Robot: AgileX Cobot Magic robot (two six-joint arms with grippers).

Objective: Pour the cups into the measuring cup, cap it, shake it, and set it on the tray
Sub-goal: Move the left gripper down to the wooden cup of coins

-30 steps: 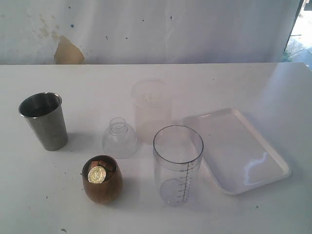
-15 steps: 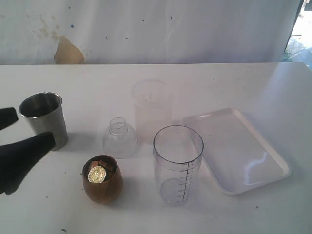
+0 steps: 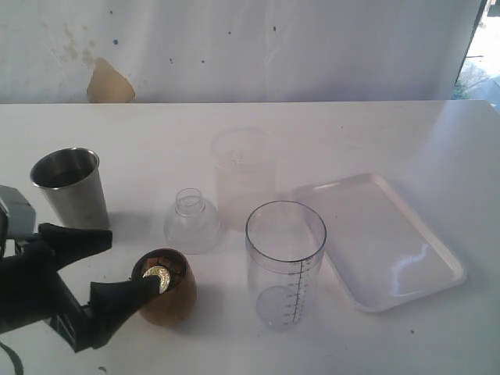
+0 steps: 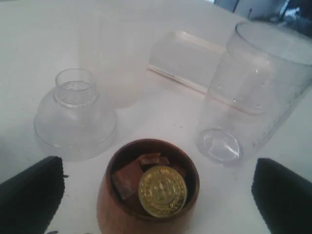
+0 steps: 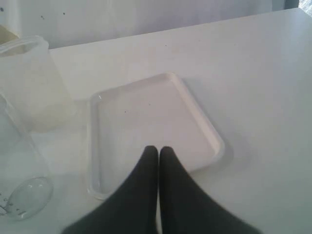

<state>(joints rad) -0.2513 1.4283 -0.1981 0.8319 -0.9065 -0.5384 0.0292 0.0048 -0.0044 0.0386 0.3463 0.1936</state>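
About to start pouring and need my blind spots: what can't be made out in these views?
- Tumbler: exterior view only; inside too dark to show contents.
- Wooden cup: a finger of the left gripper covers part of its rim in the exterior view; coin hides what lies beneath.
- Measuring cup: scale figures too small in the exterior view; cut off by the edge in the right wrist view.
- Right gripper: outside the exterior view.

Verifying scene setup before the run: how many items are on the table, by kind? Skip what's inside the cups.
cups: 4 (steel tumbler, wooden cup, measuring cup, frosted cup)
dome lid: 1
tray: 1
total: 6
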